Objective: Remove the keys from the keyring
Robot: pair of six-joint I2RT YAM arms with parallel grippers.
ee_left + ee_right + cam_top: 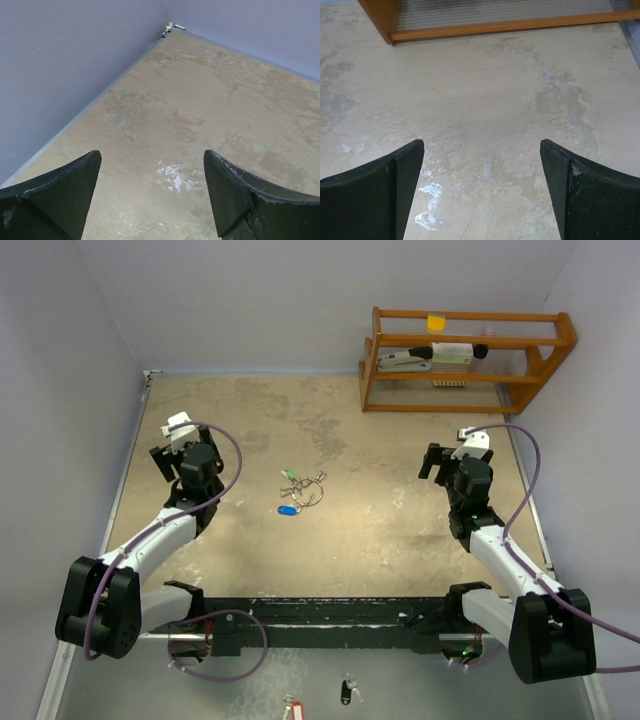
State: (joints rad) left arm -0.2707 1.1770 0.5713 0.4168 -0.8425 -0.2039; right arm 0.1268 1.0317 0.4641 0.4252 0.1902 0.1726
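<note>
The keyring (308, 490), a small cluster of thin silver rings, lies on the tan table near its middle in the top view. A blue-headed key (287, 509) lies at its near left and a green-headed key (289, 476) at its far left. Whether they hang on the rings I cannot tell. My left gripper (172, 453) is far to the left of them, open and empty. My right gripper (437, 460) is well to the right, open and empty. Neither wrist view shows the keys; the left gripper (152, 162) and right gripper (482, 150) each look at bare table between wide jaws.
A wooden rack (465, 360) with a stapler-like item and a yellow piece stands at the back right; its base (495, 27) shows in the right wrist view. Walls close the table's left and back (75, 65). A black-tagged key (346, 691) and a red-tagged key (292, 709) lie before the arm bases.
</note>
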